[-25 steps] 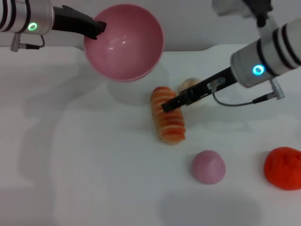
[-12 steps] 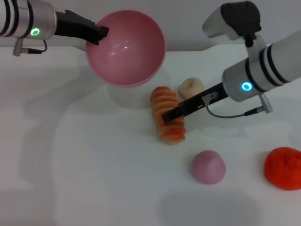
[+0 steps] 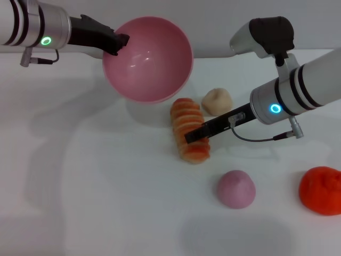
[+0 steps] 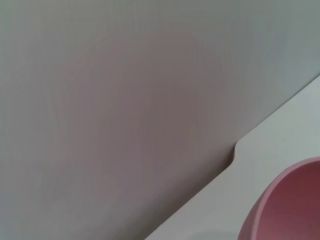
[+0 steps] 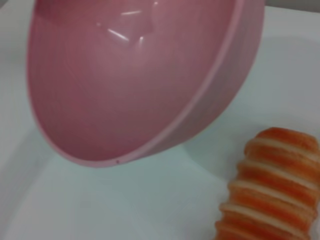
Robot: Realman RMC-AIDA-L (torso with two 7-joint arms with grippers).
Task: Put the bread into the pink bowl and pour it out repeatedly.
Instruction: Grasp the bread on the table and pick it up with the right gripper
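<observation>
The pink bowl is held empty and tilted above the counter, clamped at its rim by the left tool. The bread lies on the counter; whether the right tool is apart or together cannot be told. Loading is judged next.

pink bowl shifted right, lower | right end effector slid down bread

Right end effector tips lost against bread; finger spacing unreadable. Left end effector tips hidden at pink bowl rim. Left wrist view: bowl cropped. Red lump cropped near tabletop right edge.
</observation>
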